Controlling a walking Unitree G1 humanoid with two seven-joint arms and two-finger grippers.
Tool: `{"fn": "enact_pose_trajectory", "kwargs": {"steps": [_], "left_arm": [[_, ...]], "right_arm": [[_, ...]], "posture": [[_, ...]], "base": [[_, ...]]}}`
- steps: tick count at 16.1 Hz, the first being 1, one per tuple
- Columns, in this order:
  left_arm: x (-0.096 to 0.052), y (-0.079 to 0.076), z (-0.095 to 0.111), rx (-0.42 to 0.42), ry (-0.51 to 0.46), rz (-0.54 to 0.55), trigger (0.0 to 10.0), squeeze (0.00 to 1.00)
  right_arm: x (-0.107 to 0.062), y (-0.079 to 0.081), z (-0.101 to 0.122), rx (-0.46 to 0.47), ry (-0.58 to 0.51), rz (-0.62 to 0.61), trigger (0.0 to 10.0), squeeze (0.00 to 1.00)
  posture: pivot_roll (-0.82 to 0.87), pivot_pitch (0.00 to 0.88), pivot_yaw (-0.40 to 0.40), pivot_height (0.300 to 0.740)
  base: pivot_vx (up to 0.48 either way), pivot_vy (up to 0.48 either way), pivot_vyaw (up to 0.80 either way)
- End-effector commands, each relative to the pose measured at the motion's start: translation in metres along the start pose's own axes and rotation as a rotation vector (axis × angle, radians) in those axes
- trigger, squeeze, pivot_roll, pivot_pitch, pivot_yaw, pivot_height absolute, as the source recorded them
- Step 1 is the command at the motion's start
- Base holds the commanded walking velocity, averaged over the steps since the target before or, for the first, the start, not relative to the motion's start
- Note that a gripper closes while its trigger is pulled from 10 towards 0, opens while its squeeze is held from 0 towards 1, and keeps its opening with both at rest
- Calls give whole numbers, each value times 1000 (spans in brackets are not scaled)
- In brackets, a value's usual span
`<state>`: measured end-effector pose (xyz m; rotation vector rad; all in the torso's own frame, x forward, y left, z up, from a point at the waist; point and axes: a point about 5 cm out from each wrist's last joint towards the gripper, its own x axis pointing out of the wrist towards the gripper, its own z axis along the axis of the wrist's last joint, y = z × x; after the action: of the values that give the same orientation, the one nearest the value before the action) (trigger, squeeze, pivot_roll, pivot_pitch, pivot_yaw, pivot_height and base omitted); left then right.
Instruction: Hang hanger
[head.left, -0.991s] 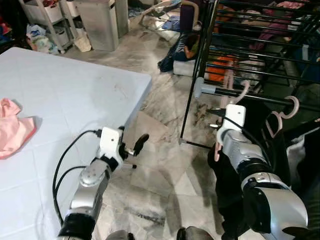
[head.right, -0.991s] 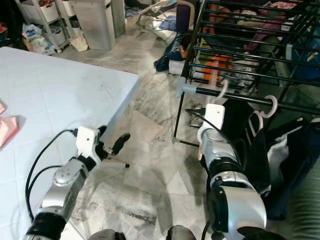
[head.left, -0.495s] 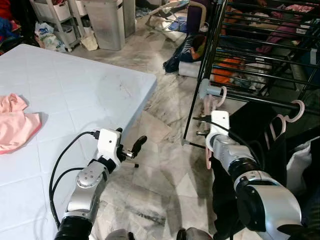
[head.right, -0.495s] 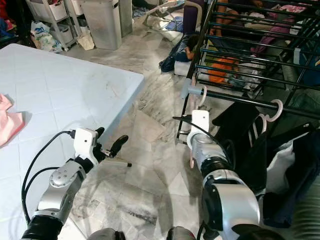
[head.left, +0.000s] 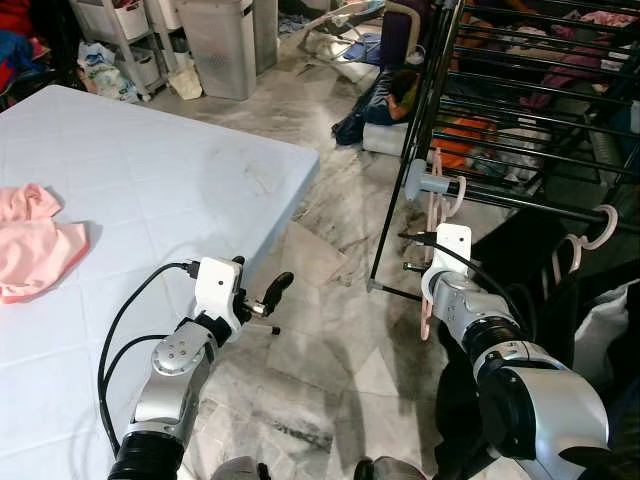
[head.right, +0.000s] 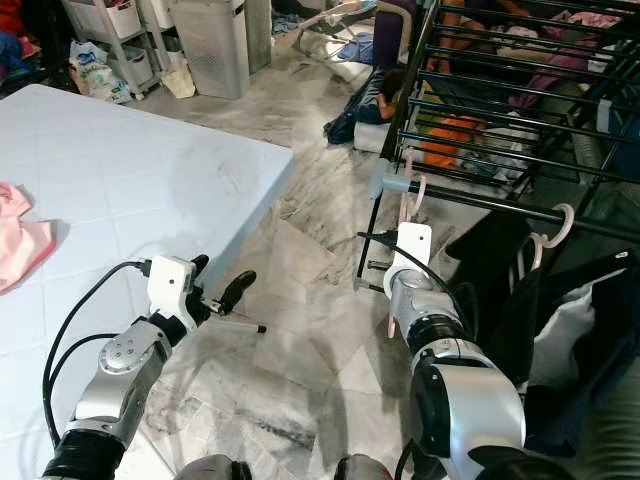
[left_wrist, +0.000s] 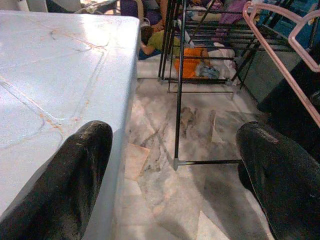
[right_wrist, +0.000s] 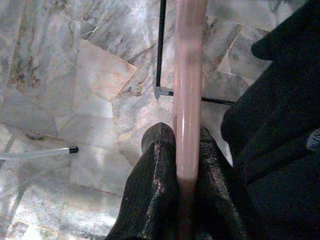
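At right of centre the right claw (right_wrist: 182, 150) pinches a pink hanger (head.left: 437, 215) whose hook sits at the black rail (head.left: 520, 203) of the drying rack, the left claw (left_wrist: 175, 165) gapes wide and empty at lower left, and a grey bin (head.left: 213, 45) stands upper left.
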<state>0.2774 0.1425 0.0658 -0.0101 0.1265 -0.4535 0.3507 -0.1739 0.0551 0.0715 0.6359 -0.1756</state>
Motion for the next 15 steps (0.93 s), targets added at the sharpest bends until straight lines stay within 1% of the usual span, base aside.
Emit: {"fn": "enact_pose_trajectory", "kwargs": {"steps": [1, 3, 4, 7, 10, 13, 15], "left_arm": [[2, 0, 5, 25, -4, -13, 10000, 0], [3, 0, 5, 25, -2, -16, 10000, 0], [2, -1, 4, 26, 0, -19, 10000, 0], [3, -1, 4, 29, 4, -22, 10000, 0], [4, 0, 4, 33, 4, -23, 10000, 0], [5, 1, 5, 37, 6, -24, 10000, 0], [4, 2, 4, 39, 8, -23, 10000, 0]], "right_arm": [[1, -1, -15, 17, 65, -7, 10000, 0], [1, 0, -16, 31, 71, -4, 10000, 0], [1, -1, -16, 37, 71, -6, 10000, 1000], [1, -3, -20, 42, 70, -29, 10000, 1000], [1, -3, -20, 46, 65, -25, 10000, 1000], [1, 0, -15, 59, 40, -17, 10000, 1000], [0, 2, -11, 46, 6, -5, 10000, 1000]], "posture": [[23, 16, -12, 740], [22, 17, -9, 740], [22, 17, -9, 740], [22, 13, -3, 740], [21, 12, 1, 740], [21, 7, 4, 740], [22, 0, 4, 740]], "base": [[0, 0, 0], [0, 0, 0], [0, 0, 0], [0, 0, 0], [0, 0, 0], [0, 0, 0], [0, 0, 0]]}}
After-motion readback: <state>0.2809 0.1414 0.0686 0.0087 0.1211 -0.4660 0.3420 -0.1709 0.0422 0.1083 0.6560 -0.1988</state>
